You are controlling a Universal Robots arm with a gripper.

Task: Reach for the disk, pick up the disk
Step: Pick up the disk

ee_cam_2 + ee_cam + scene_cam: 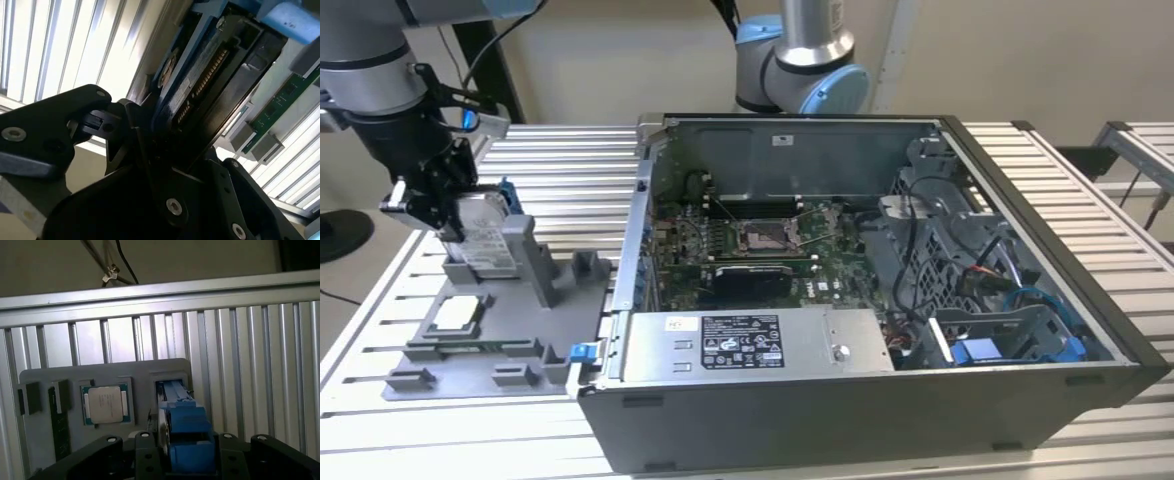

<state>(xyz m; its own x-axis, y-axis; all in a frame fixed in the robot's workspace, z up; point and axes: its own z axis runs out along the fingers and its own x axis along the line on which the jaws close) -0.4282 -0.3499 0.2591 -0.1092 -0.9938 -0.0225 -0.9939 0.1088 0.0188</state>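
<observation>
The disk (487,238) stands on edge in a slot of the grey fixture (500,335) at the exterior view's left, its silver face and blue rails showing. My gripper (444,212) comes down on it from above and is shut on the disk. In the second wrist view the black fingers (120,132) press the disk (200,82) from both sides, with its connector edge showing. In the first wrist view the blue rail of the disk (182,422) sits between the jaws of my gripper (184,445).
A small square silver chip (458,313) (106,404) lies in the fixture beside the disk, with a green memory stick (59,427) next to it. An open computer case (881,250) with a silver box (747,345) fills the exterior view's right. A second arm (801,60) stands behind.
</observation>
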